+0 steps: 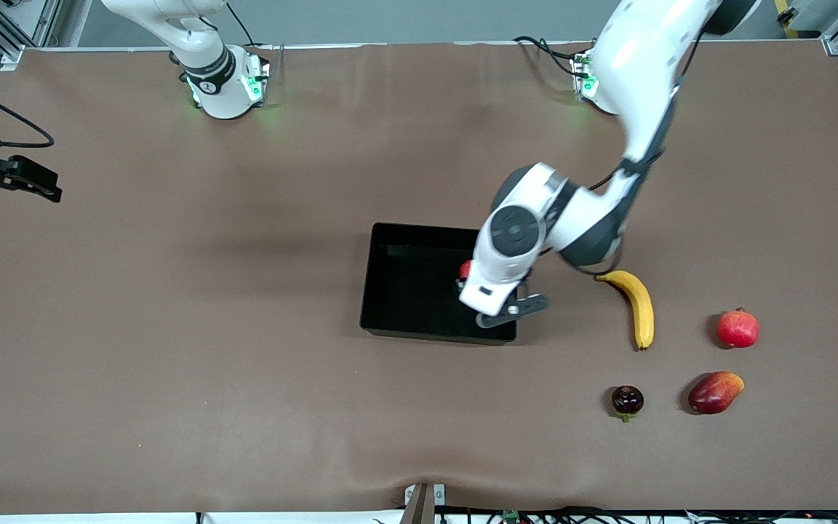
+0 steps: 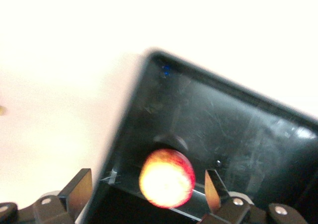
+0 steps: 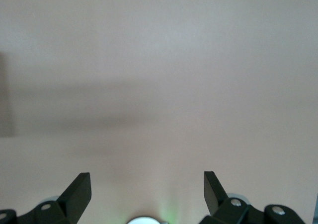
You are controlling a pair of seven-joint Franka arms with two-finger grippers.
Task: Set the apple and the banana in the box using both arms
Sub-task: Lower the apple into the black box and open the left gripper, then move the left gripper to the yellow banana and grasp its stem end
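Note:
The black box [image 1: 390, 291] lies mid-table. My left gripper [image 1: 474, 282] hangs over the box's end toward the left arm. In the left wrist view this gripper [image 2: 147, 180] is open, with the red-and-yellow apple [image 2: 166, 178] between its fingers and a gap on either side, above the box floor [image 2: 223, 129]. From the front only a red sliver of the apple [image 1: 465, 270] shows beside the hand. The banana [image 1: 636, 306] lies on the table beside the box, toward the left arm's end. My right gripper [image 1: 26, 178] waits open at the right arm's end, nothing between its fingers [image 3: 82, 189].
Three other fruits lie near the banana: a round red one with a crown tip [image 1: 738, 328], a red-orange mango [image 1: 714, 392], and a small dark one [image 1: 628, 400], the last two nearer the front camera. Brown table [image 1: 208, 327] surrounds the box.

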